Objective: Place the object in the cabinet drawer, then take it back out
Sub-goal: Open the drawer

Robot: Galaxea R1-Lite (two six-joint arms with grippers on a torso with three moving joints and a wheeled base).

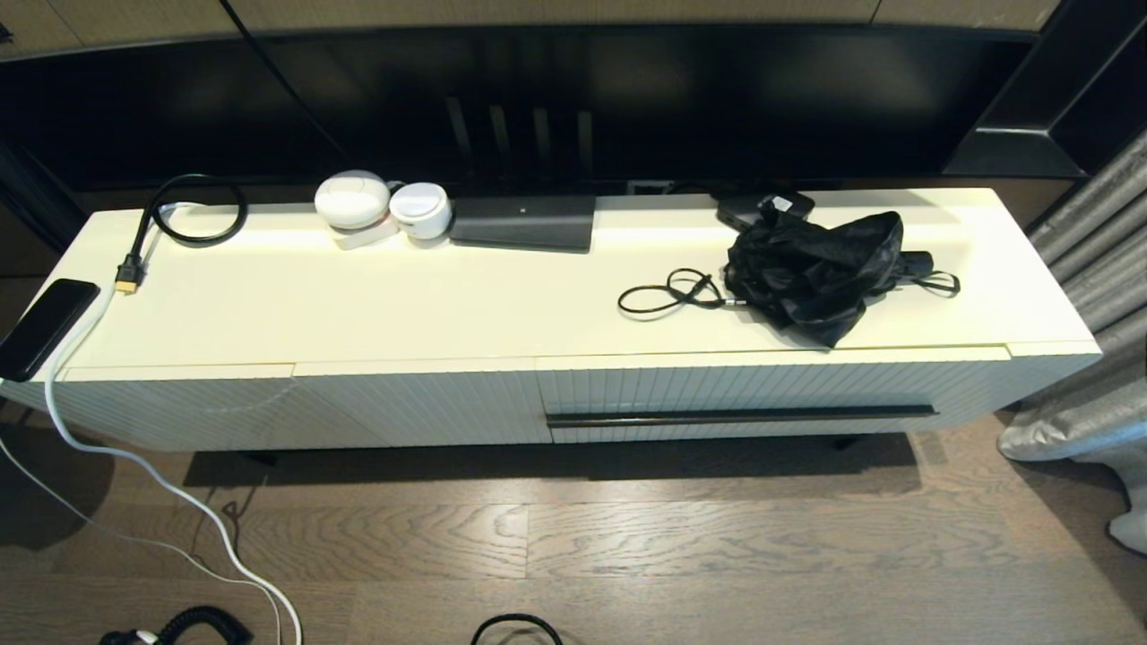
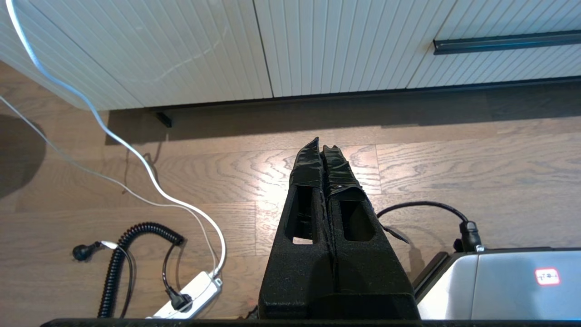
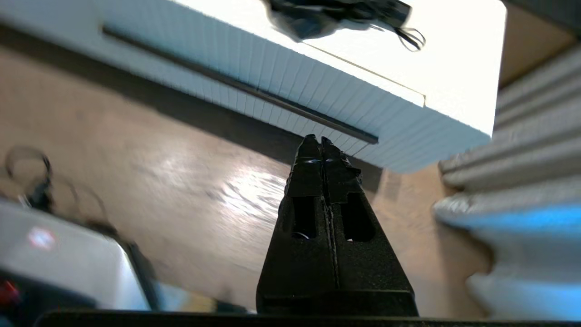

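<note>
The cabinet drawer (image 1: 744,385) is closed in the right half of the low cream cabinet, its ribbed front carrying a long black bar handle (image 1: 742,416). A crumpled black folding umbrella (image 1: 820,260) lies on the cabinet top above it. Neither arm shows in the head view. My left gripper (image 2: 321,146) is shut and empty, low over the wooden floor in front of the cabinet. My right gripper (image 3: 317,141) is also shut and empty, above the floor near the handle's (image 3: 236,86) right end, with the umbrella (image 3: 331,16) beyond.
On the cabinet top lie a thin black cable loop (image 1: 668,291), a dark flat box (image 1: 524,222), two white round devices (image 1: 381,206), a black HDMI cable (image 1: 184,215) and a phone (image 1: 45,327). White cords and a power strip (image 2: 190,293) cross the floor. Grey curtains (image 1: 1093,269) hang at right.
</note>
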